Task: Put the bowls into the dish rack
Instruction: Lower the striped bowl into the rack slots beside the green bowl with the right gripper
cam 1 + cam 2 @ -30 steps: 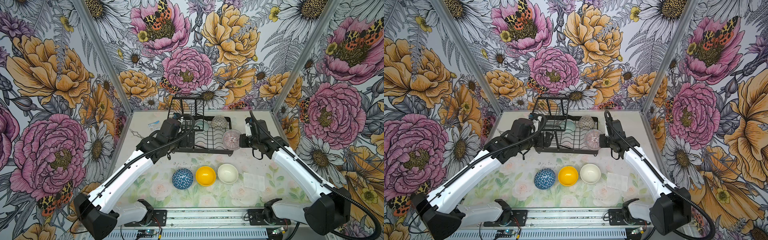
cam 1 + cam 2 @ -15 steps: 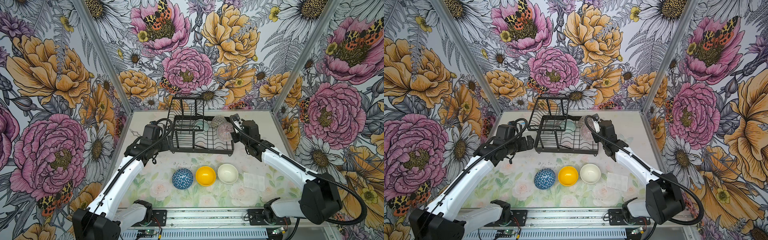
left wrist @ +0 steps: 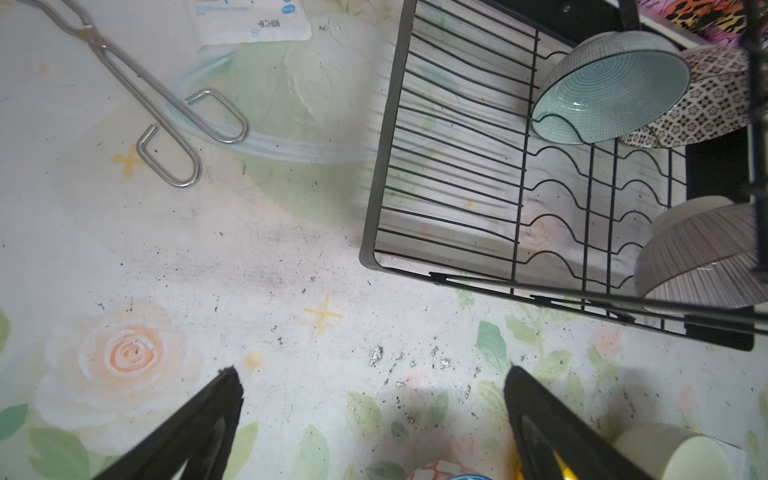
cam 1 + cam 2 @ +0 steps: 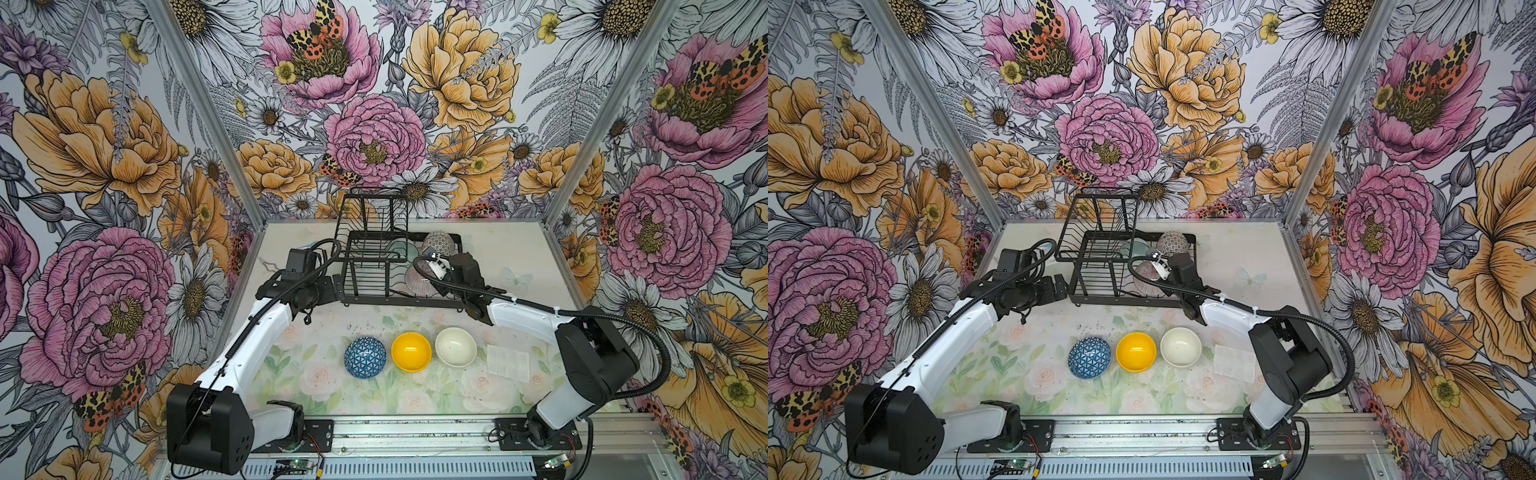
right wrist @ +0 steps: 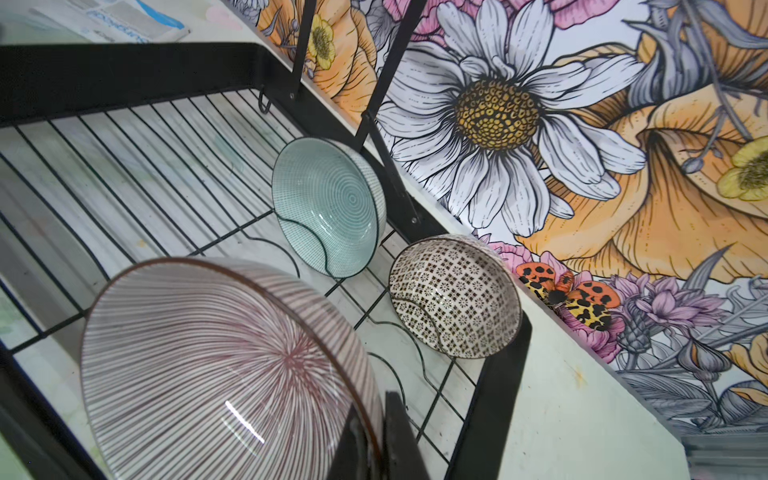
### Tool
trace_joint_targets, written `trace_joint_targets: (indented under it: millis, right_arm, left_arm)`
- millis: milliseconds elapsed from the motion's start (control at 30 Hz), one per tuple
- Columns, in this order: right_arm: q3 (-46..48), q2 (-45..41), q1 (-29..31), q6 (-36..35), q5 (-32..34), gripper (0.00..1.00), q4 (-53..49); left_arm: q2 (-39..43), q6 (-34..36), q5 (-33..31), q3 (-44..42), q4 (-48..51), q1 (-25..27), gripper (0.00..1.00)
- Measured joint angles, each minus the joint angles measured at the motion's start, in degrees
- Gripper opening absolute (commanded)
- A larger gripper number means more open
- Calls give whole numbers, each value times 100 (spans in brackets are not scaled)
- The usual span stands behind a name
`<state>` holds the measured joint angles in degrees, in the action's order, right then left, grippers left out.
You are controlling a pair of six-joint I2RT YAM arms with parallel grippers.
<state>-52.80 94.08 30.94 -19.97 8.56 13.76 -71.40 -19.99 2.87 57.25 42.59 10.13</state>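
The black wire dish rack (image 4: 399, 300) (image 4: 1125, 301) stands at the back of the table. A pale teal bowl (image 4: 405, 249) (image 5: 328, 208) and a black-and-white bowl (image 4: 438, 242) (image 5: 453, 295) stand on edge in its slots. My right gripper (image 5: 376, 436) (image 4: 432, 270) is shut on the rim of the pink lined bowl (image 5: 216, 361) (image 4: 417, 280), tilted over the rack's slotted base. On the table in front are the blue bowl (image 4: 365, 356), yellow bowl (image 4: 411, 351) and cream bowl (image 4: 456, 347). My left gripper (image 3: 372, 386) (image 4: 336, 286) is open and empty by the rack's left front corner.
Metal tongs (image 3: 137, 91) (image 4: 266, 262) and a white packet (image 3: 249, 16) lie on the table left of the rack. A pale folded sheet (image 4: 508, 362) lies right of the cream bowl. Patterned walls close in three sides.
The right gripper has carried the pink bowl leftward from the rack's right edge to over its slots. The left arm has drawn back out of the rack to its left side.
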Motion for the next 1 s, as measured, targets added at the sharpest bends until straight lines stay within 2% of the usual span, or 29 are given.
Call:
trace_joint_targets:
  millis: [367,1000]
  right_arm:
    - [-595,686,68,-162,393,0,426]
    - [-723,1679,313,-1032,885,0,1805]
  left_arm:
    - [-39,0,90,0,-122,-20,99]
    - [-251,0,133,0,-199,-26,99]
